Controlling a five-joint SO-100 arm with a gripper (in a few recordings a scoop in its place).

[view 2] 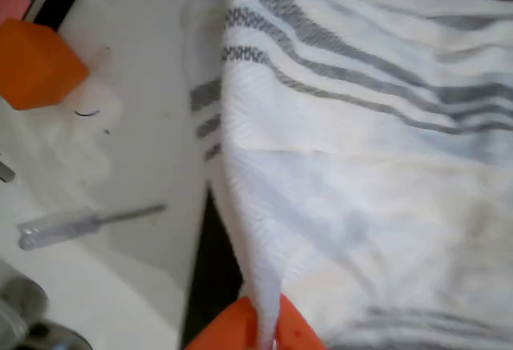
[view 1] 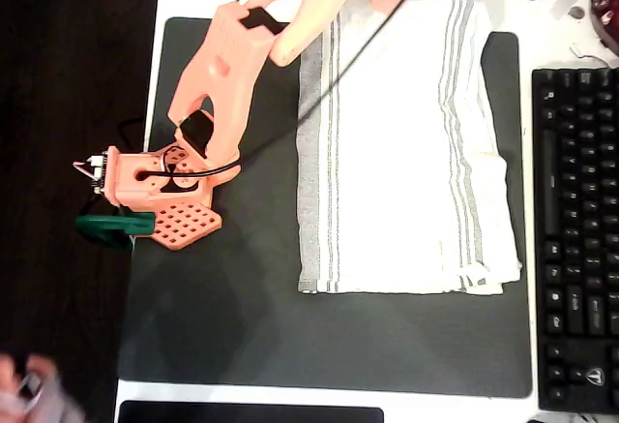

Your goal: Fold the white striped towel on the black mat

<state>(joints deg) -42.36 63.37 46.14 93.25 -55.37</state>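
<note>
You have, by count:
- one white striped towel [view 1: 401, 152] of thin cloth; two groups of narrow grey stripes in overhead view
- one large black rectangular mat [view 1: 232, 317] with rounded corners
- one black keyboard [view 1: 578, 239], right edge of overhead view
- one salmon-pink plastic arm [view 1: 237, 55], one gripper [view 2: 260, 330]; two orange fingertips [view 2: 228, 334] in wrist view
- one small dark green object [view 1: 114, 227], kind unclear
- one clear-handled screwdriver [view 2: 84, 223]
- one orange block [view 2: 36, 66]
</note>
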